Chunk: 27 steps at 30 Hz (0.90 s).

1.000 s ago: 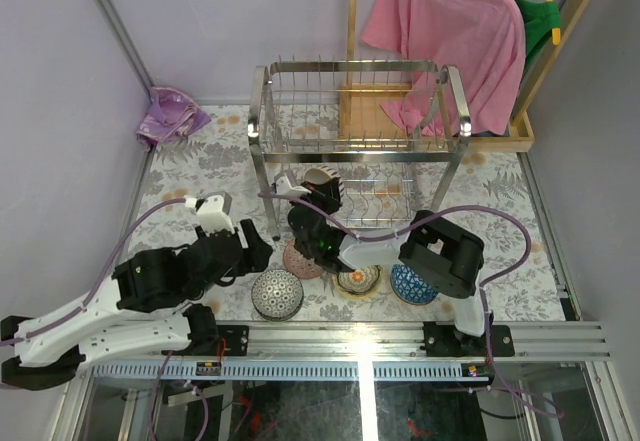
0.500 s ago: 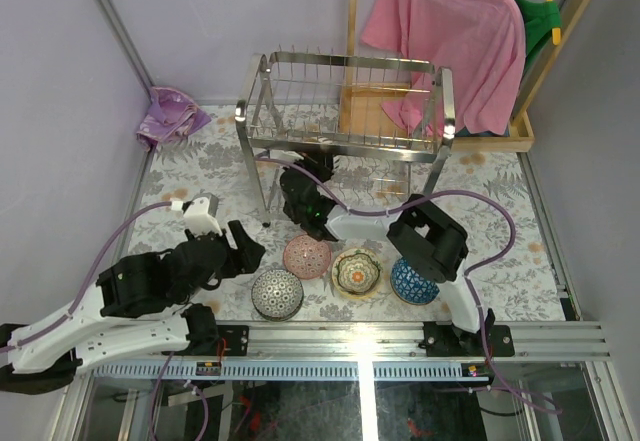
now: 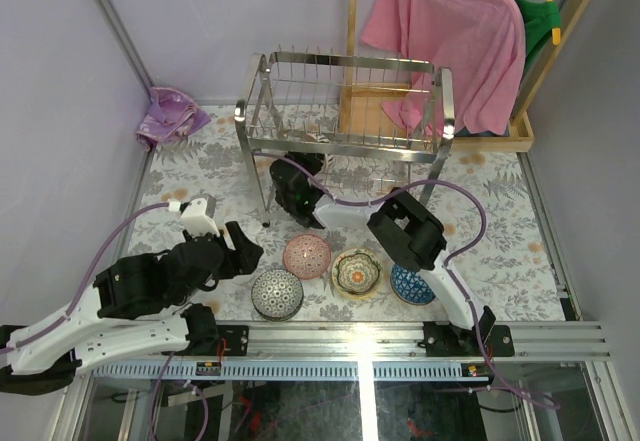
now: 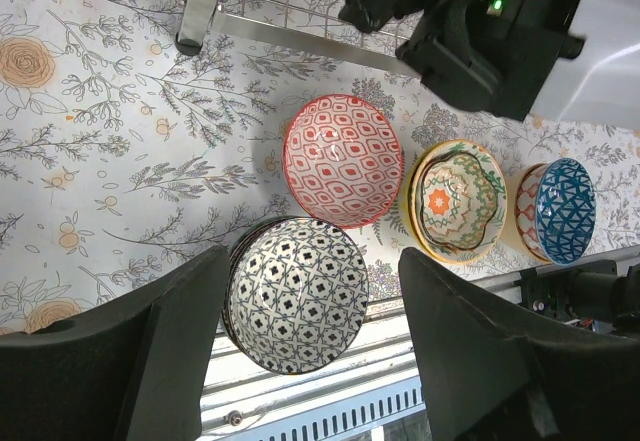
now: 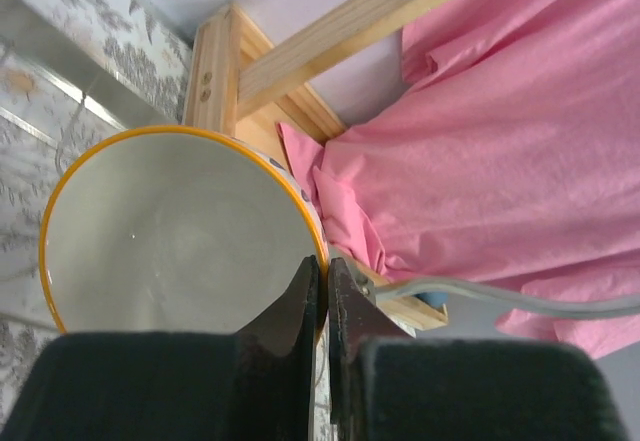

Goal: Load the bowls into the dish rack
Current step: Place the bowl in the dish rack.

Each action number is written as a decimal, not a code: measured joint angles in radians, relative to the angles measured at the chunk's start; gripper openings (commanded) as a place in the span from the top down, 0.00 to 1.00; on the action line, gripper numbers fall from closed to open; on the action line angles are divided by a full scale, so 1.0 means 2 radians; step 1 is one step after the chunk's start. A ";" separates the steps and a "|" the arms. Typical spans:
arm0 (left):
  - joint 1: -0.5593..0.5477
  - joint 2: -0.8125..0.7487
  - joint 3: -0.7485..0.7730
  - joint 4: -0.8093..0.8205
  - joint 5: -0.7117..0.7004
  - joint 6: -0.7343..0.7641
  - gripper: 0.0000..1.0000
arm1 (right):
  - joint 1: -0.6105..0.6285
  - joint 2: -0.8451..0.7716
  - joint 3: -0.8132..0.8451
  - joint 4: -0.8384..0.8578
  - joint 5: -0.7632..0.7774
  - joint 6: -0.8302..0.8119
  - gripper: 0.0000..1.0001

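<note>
Steel wire two-tier dish rack (image 3: 345, 143) at far middle of floral tabletop (image 3: 190, 176): upright on chrome posts, prongs up, long axis left to right, open long side toward the arms. Progress judged early: no bowl seen seated on upper tier, lower tier partly hidden by right arm. Right gripper (image 5: 325, 273) low at rack's front, jaws pinched shut on rim of white-inside, orange-rimmed bowl (image 5: 170, 231), hollow toward wrist camera. Left to load: black-and-white checked bowl (image 4: 296, 294), red lattice bowl (image 4: 343, 159), yellow floral bowl (image 4: 455, 201), blue lattice bowl (image 4: 560, 211), grouped near arm bases. Left gripper (image 3: 243, 249) over them, jaws wide apart, empty.
</note>
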 measured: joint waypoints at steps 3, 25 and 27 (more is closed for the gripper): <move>0.000 0.000 0.000 0.000 0.000 0.000 0.31 | -0.006 0.010 0.047 -0.036 -0.010 0.015 1.00; 0.000 -0.003 0.000 0.000 0.001 0.009 0.31 | -0.016 0.125 0.298 -0.272 0.072 0.084 1.00; 0.000 -0.004 0.000 0.000 0.001 0.011 0.31 | -0.014 0.128 0.298 -0.250 0.084 0.059 1.00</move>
